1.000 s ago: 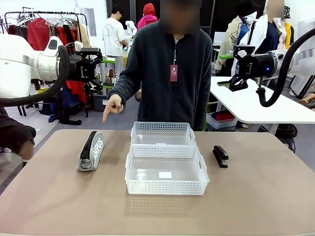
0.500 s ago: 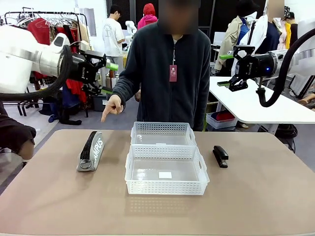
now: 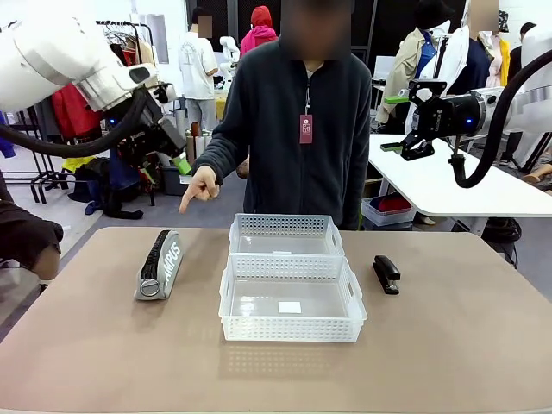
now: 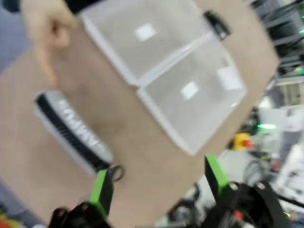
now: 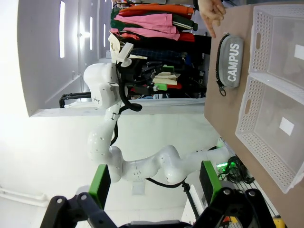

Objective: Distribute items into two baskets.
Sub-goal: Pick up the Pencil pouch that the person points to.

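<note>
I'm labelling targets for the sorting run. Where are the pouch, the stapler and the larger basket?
pouch [image 3: 169, 261]: front view, grey lettered side.
stapler [image 3: 386, 274]: front view, black top.
larger basket [image 3: 291, 329]: front view, near lattice wall.

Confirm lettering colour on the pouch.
White, on the grey pouch; clearest in the right wrist view.

Our left arm [image 3: 60, 52] now rides higher and nearer the camera in the front view than a second ago, and its white links cover much of the clothes rack [image 3: 116, 30] behind it. Our left gripper [image 3: 177, 159], which pointed sideways toward the person [image 3: 293, 129], now tips downward toward the table [image 3: 86, 345]. It also sits lower, closer to the pointing hand [image 3: 200, 185].
</note>
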You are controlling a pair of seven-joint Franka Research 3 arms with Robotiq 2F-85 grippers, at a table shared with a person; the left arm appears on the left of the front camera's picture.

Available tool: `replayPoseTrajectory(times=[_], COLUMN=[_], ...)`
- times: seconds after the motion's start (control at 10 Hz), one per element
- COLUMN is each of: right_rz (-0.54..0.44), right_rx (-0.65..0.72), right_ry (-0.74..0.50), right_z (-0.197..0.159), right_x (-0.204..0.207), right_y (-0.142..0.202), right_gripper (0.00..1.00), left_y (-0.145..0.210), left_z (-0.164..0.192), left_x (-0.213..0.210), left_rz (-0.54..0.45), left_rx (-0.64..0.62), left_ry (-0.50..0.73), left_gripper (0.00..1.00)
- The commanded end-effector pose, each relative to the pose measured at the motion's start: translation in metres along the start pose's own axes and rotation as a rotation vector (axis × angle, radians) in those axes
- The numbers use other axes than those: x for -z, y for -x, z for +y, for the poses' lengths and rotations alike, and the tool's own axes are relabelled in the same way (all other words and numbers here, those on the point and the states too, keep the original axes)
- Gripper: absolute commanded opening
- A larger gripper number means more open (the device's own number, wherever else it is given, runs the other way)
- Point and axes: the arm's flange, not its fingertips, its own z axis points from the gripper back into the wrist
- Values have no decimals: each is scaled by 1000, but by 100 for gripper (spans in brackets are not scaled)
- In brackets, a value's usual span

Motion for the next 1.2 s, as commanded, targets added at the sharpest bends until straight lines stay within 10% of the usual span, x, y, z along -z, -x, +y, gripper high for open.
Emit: replayPoseTrajectory(times=[0.0, 1.1], right_rz=[0, 0], right_rx=[8, 8], right_ry=[0, 0], right_z=[1, 1], right_x=[0, 0], right_y=[0, 0], right_gripper=[100, 100], left_y=[7, 4], left_z=[5, 38], left_x=[19, 60], left_rz=[37, 86], left_rx=[-34, -13], left_ry=[-149, -232], left_gripper=[100, 100])
